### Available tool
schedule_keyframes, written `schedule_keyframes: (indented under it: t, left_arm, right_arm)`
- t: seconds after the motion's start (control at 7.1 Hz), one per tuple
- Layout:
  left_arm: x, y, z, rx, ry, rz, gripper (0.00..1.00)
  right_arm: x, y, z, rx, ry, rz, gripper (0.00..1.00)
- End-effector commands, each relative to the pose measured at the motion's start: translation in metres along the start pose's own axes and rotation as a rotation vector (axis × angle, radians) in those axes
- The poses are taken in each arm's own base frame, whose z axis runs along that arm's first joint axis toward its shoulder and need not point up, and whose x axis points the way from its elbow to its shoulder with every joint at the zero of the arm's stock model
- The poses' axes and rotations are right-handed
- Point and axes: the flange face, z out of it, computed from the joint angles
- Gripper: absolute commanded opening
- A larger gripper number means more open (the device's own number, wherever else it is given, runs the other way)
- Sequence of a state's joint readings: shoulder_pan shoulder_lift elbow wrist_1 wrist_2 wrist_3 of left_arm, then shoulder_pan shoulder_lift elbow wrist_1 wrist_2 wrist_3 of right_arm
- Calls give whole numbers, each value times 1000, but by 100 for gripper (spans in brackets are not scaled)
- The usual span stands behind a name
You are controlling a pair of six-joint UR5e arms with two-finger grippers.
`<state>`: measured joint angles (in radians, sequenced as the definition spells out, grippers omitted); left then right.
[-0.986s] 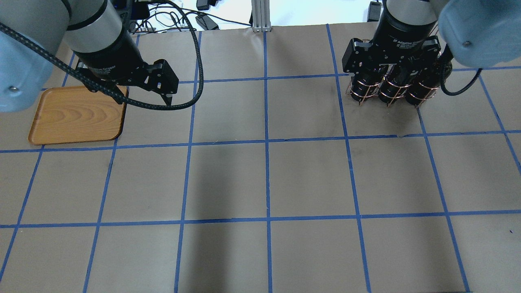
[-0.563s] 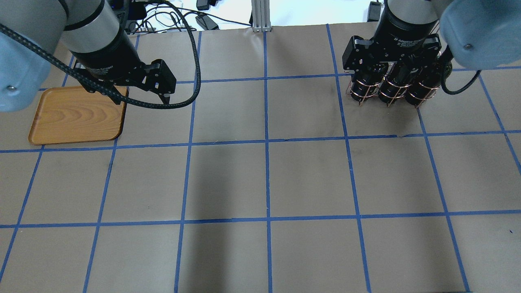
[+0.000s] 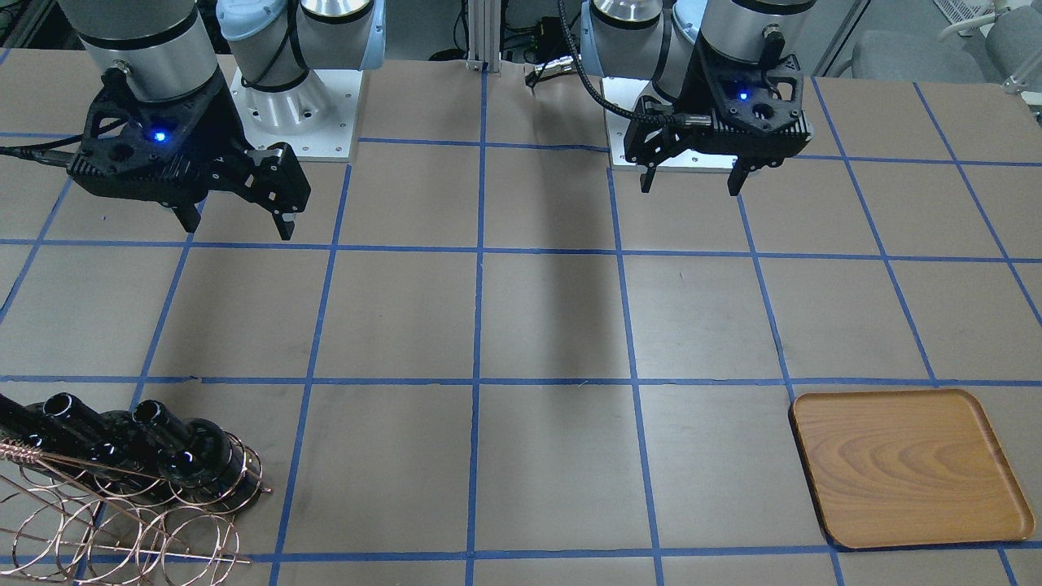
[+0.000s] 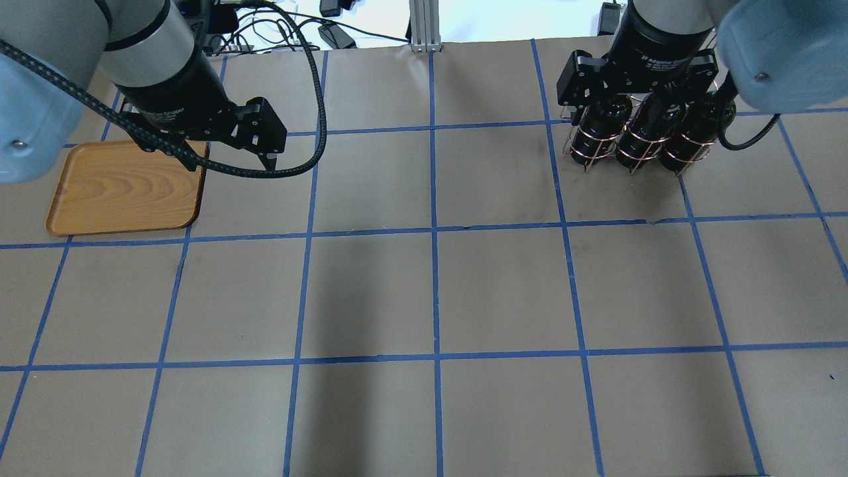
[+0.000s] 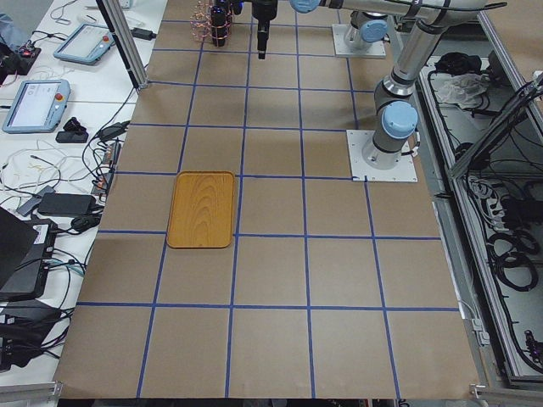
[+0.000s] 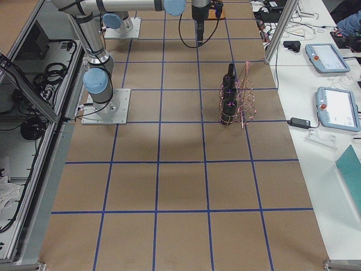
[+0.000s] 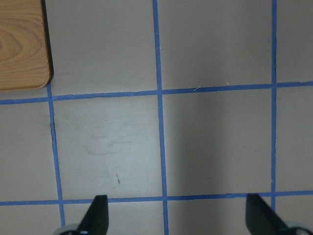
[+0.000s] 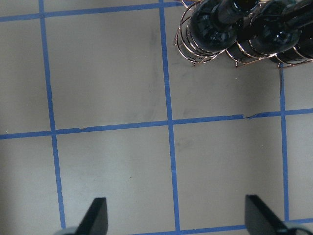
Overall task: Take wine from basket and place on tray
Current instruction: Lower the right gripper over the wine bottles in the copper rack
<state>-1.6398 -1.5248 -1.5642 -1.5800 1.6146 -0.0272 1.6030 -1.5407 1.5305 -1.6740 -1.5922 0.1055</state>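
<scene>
Three near-black wine bottles (image 3: 191, 452) stand side by side in the copper wire basket (image 3: 122, 521) at the table's far right, also in the overhead view (image 4: 636, 142). The wooden tray (image 3: 904, 468) lies bare at the far left (image 4: 126, 192). My right gripper (image 3: 238, 226) is open and empty, high above the table on the robot's side of the basket. Its wrist view shows the bottles (image 8: 215, 24) at the top edge. My left gripper (image 3: 692, 189) is open and empty, above the table beside the tray, whose corner (image 7: 22, 44) shows in its wrist view.
The table is brown paper with a blue tape grid (image 4: 434, 232). The arm bases (image 3: 285, 98) sit at the robot's edge. Cables and a metal post (image 4: 424, 26) lie beyond the far edge. Tablets and cables (image 5: 38, 102) lie on side benches.
My right gripper has shifted slightly upward in the overhead view, over the basket. My left gripper has not moved. The bottles, basket and tray have not moved.
</scene>
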Motion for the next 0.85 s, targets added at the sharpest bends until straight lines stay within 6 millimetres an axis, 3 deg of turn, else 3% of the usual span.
schedule_keyframes:
  t: [0.0, 0.28, 0.7]
  left_arm:
    - [0, 0, 2, -3, -1, 0, 100]
    - [0, 0, 2, -4, -1, -2, 100]
    - [0, 0, 2, -4, -1, -2, 100]
  right_arm:
    - [3, -4, -6, 36, 2, 0, 100]
    - [9, -8, -8, 52, 6, -37, 100]
    - [107, -38, -15, 85, -10, -71, 99]
